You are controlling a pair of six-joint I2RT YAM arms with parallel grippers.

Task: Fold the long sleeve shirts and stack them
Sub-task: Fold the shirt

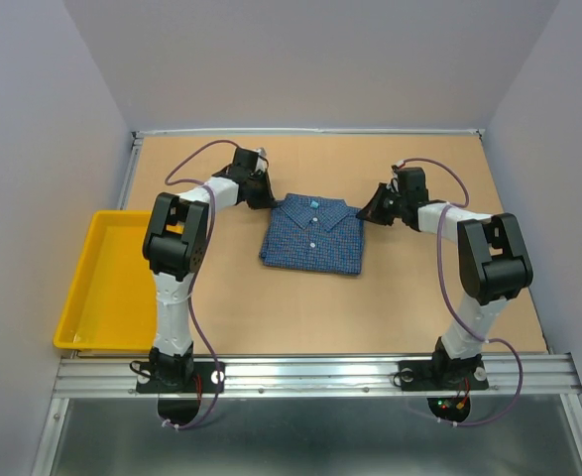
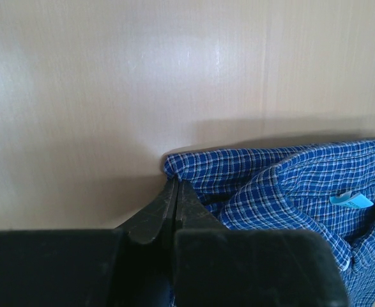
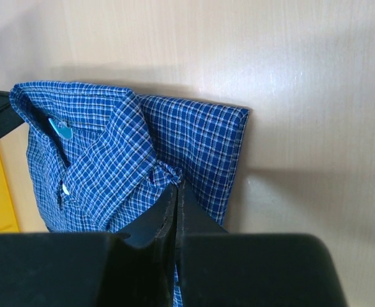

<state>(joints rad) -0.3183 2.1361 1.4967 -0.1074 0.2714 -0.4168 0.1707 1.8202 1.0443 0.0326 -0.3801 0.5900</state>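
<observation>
Already the blue checked shirt (image 1: 312,236) lies folded into 1 compact rectangle on the bench (image 1: 419,307), between both arms' fingers. The left fingers (image 2: 174,192) and right fingers (image 3: 174,195) each pinch a shoulder corner. Stacking looks undone; no 2nd shirt shows.

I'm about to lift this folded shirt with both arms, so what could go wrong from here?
1. The left gripper seems to pinch only the very corner of the shirt; it could slip out.
2. Both grips, the right gripper too, sit at the collar end, so the folded lower part may hang and unfold.
3. Uneven pulling could skew the fold.
</observation>
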